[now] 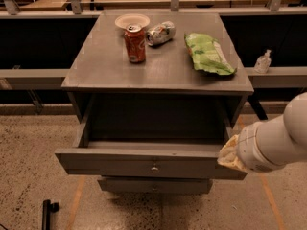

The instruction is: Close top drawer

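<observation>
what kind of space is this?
Likely a test lab, not a home: orange tape lines on a speckled floor, a grey cabinet staged with a soda can and chip bag. The gripper sits at the right front corner of the open top drawer.
</observation>
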You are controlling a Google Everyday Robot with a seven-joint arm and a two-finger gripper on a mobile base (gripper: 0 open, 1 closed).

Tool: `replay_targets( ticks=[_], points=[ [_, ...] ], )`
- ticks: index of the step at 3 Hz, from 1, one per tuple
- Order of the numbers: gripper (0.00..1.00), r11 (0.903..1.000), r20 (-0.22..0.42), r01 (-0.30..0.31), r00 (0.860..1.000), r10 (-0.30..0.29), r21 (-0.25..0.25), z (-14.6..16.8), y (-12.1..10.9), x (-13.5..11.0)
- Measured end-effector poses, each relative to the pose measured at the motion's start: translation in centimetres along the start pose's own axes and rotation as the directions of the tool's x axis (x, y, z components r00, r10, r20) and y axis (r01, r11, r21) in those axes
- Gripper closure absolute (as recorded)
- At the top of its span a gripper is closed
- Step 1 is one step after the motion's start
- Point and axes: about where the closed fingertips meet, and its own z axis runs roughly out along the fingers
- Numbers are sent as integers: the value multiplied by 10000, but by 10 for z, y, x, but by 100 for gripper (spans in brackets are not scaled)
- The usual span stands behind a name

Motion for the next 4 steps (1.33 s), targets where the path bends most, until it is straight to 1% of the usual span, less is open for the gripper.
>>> replay_targets(
  ticks=[1, 2, 3, 4],
  points=[
    [100, 9942, 468, 753, 9958, -790, 774, 21, 10, 1],
    [100, 9829, 798, 1275, 9871, -1388, 1328, 43, 11, 7],
    [100, 9736, 919, 1441, 9825, -1622, 1771, 64, 8, 15],
    [100, 9736, 918, 1442, 9825, -1623, 1772, 64, 8, 15]
  ],
)
